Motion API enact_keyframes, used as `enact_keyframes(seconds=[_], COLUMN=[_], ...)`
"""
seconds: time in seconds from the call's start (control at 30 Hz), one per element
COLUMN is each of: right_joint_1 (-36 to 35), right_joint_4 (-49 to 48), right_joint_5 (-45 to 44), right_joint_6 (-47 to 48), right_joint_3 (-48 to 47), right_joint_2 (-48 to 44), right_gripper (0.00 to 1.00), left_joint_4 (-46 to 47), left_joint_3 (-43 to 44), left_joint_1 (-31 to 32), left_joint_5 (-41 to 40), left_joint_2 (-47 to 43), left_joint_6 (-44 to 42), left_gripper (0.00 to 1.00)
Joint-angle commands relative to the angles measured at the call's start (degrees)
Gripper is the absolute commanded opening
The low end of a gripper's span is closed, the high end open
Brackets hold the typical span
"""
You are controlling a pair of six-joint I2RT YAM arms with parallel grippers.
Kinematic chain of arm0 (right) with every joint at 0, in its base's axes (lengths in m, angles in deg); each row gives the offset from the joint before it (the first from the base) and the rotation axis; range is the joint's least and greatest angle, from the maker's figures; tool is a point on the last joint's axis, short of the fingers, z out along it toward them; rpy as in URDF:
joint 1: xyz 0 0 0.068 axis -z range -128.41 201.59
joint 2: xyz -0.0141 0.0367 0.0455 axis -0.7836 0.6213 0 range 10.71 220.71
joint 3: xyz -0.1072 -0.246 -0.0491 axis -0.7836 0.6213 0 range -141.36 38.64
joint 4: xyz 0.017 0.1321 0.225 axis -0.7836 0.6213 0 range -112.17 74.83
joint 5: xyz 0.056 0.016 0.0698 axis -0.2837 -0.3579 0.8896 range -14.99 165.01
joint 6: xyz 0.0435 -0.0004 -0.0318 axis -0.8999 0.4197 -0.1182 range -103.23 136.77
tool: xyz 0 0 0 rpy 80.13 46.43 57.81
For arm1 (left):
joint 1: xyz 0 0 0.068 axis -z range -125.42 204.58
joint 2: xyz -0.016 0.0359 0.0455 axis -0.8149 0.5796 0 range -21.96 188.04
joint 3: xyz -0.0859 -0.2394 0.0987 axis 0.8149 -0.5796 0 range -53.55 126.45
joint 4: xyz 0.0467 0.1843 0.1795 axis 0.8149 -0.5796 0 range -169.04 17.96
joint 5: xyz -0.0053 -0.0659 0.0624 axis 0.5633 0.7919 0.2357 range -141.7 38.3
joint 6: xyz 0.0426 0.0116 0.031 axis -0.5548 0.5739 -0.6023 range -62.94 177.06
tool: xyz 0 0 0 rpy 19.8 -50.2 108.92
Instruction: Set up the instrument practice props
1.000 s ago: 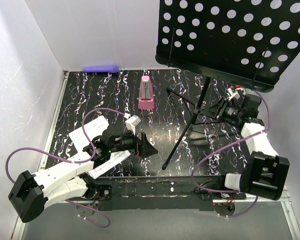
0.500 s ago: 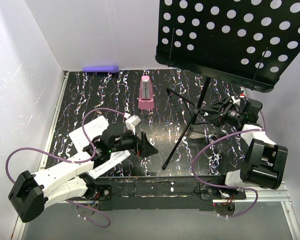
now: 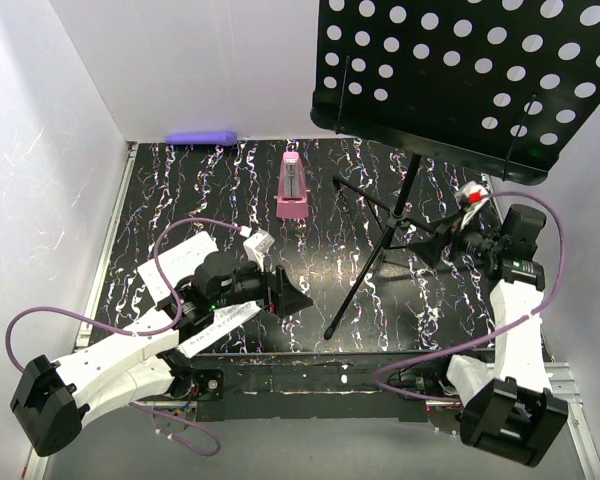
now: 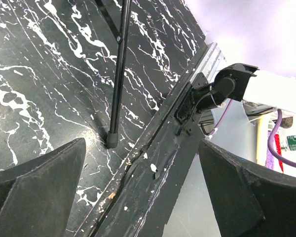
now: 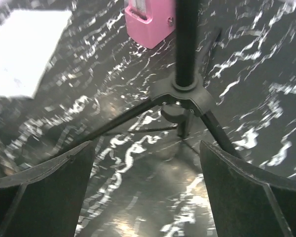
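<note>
The black music stand [image 3: 405, 200] is upright on its tripod at the right, its perforated desk [image 3: 460, 70] overhead. My right gripper [image 3: 430, 243] is open just right of the tripod; in the right wrist view the hub [image 5: 185, 91] lies beyond my empty right gripper [image 5: 145, 197]. The pink metronome [image 3: 293, 187] stands at the centre back, and its base [image 5: 148, 22] shows in the right wrist view. Two sheet-music pages [image 3: 175, 262] [image 3: 220, 328] lie at the left by my left arm. My left gripper [image 3: 290, 297] [image 4: 143, 197] is open and empty near a tripod foot [image 4: 112, 140].
A purple cylinder [image 3: 202, 137] lies against the back wall. White walls close in the left, back and right sides. The table's metal front rail [image 4: 158, 163] runs under my left gripper. Purple cables loop around both arms.
My right gripper has opened, let go of the stand's tripod and drawn back to the right. The left arm has shifted slightly.
</note>
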Motion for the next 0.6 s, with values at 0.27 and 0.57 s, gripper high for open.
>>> enact_keyframes(seconds=[0.27,0.57], right_joint_1=[-14.46,-24.25], right_joint_4=[-5.31,-18.51], right_joint_5=[-25.75,-44.84], right_joint_6=[20.58,14.60], right_joint_3=[0.76,5.07], right_joint_2=[0.24,0.67], right_gripper=[0.90,0.77], left_joint_4=[2.50,1.45], left_joint_3=[-2.21,-3.44], left_joint_1=[0.14,0.14], left_joint_5=[-1.25,-2.13], left_joint_2=[0.57,-2.07], left_joint_6=[1.36,1.54], left_gripper=[0.98,0.98])
